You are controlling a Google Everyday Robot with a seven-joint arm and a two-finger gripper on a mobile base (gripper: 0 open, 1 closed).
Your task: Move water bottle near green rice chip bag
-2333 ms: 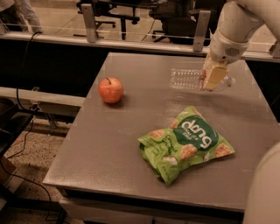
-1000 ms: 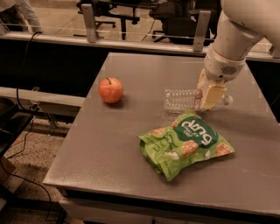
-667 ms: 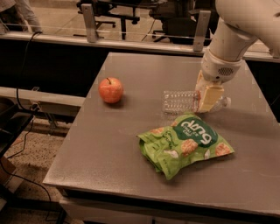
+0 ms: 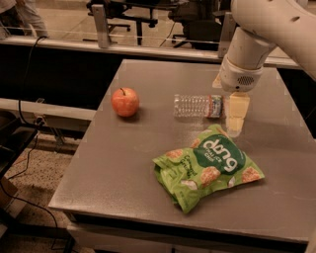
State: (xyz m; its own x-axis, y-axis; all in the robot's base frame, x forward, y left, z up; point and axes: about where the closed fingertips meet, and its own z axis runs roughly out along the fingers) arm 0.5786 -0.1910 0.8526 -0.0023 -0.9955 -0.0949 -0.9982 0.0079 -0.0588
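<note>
The water bottle [image 4: 196,105] lies on its side on the grey table [image 4: 123,163], just behind the green rice chip bag [image 4: 210,164]. Its label band points right and its cap end is hidden behind my gripper. The bag lies flat at the front right of the table with the "dang" lettering facing up. My gripper [image 4: 229,102] hangs from the white arm [image 4: 266,24] at the bottle's right end. It is open, with one cream finger [image 4: 237,112] in front of the cap end, just above the bag's top edge.
A red apple [image 4: 125,102] sits on the table left of the bottle. A railing and office chairs [image 4: 148,10] stand behind the table. The table's left and front edges drop to the floor, where cables [image 4: 24,148] lie.
My gripper carried the bottle from the back right of the table down toward the bag. The bottle now lies on the table, shifted left relative to the gripper.
</note>
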